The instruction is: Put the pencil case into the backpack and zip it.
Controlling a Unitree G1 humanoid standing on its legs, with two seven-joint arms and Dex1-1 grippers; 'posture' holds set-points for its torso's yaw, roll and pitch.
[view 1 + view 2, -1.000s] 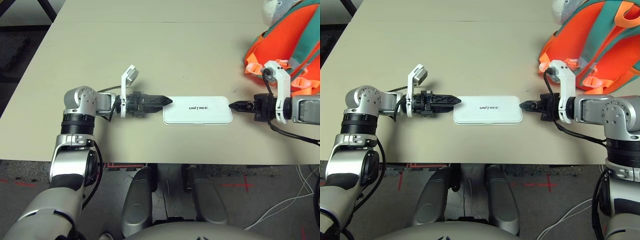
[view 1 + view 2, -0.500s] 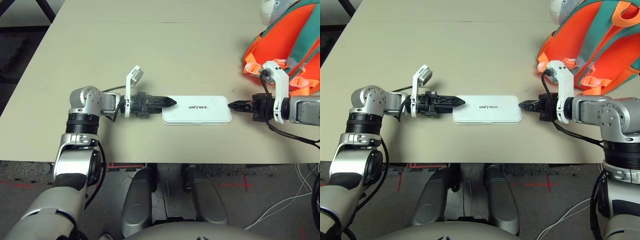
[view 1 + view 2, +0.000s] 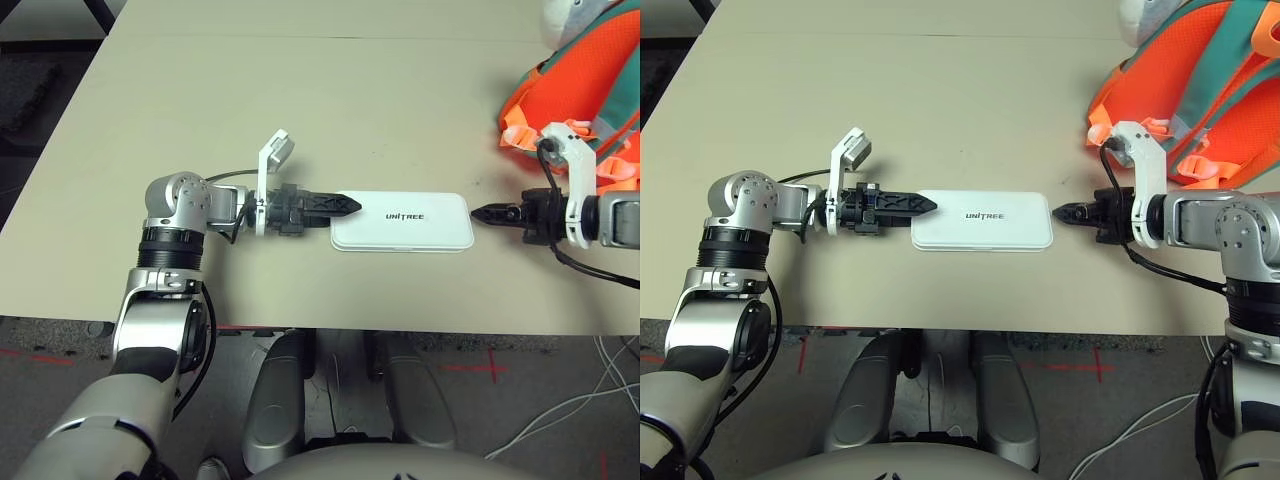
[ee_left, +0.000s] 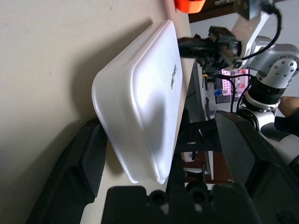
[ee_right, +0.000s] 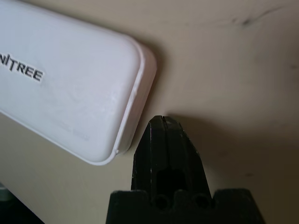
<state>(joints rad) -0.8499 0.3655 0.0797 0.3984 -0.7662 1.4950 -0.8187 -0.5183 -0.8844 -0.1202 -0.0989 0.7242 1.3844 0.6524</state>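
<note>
Two grippers flank pencil case (image 3: pixel 402 221) near table (image 3: pixel 300 110) front edge: left gripper (image 3: pixel 340 207) wide astride its end, right gripper (image 3: pixel 483 213) closed, just clear; better to close left squarely.

A beige table (image 3: pixel 300 110) fills the upper frame; below lies dark grey floor (image 3: pixel 60 350) with red tape marks (image 3: pixel 470 368) and white cables (image 3: pixel 570 410) lower right.

I read one marking: small black "UNITREE" lettering on the flat white lid of the pencil case (image 3: pixel 402 221). My right wrist view catches just its tail end, "NITREE". Nothing else is legible to me.
</note>
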